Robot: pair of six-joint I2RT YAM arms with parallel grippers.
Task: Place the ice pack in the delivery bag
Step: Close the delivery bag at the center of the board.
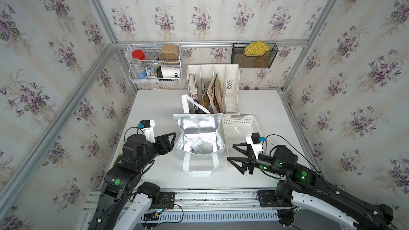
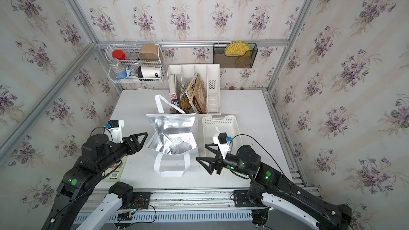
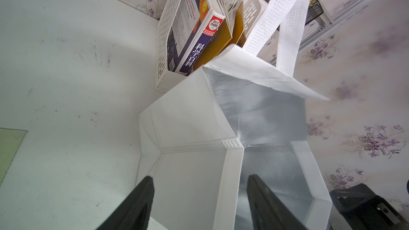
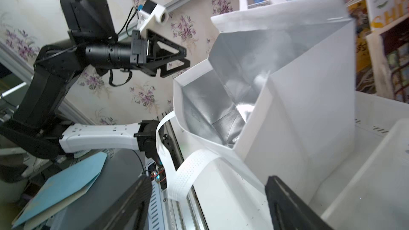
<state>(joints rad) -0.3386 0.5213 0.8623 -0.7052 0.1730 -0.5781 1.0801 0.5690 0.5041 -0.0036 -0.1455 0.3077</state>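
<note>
The delivery bag (image 1: 199, 121) (image 2: 170, 122) stands open mid-table, white outside with silver lining. The ice pack (image 1: 200, 148) (image 2: 179, 147), a whitish translucent pouch, lies on the bag's floor. My left gripper (image 1: 173, 141) (image 2: 144, 141) is open at the bag's left wall. In the left wrist view the left gripper (image 3: 199, 178) faces that wall of the bag (image 3: 192, 118), both fingers outside, well apart. My right gripper (image 1: 230, 151) (image 2: 201, 151) (image 4: 207, 184) hangs open and empty just right of the bag (image 4: 309, 107), near its front corner.
A white perforated basket (image 1: 241, 120) touches the bag's right side. A white file organizer (image 1: 232, 80) with books stands behind the bag. A wire basket (image 1: 155, 63) and a black mesh holder (image 1: 254, 55) hang on the back wall. One bag handle (image 1: 200, 173) lies flat toward the front edge.
</note>
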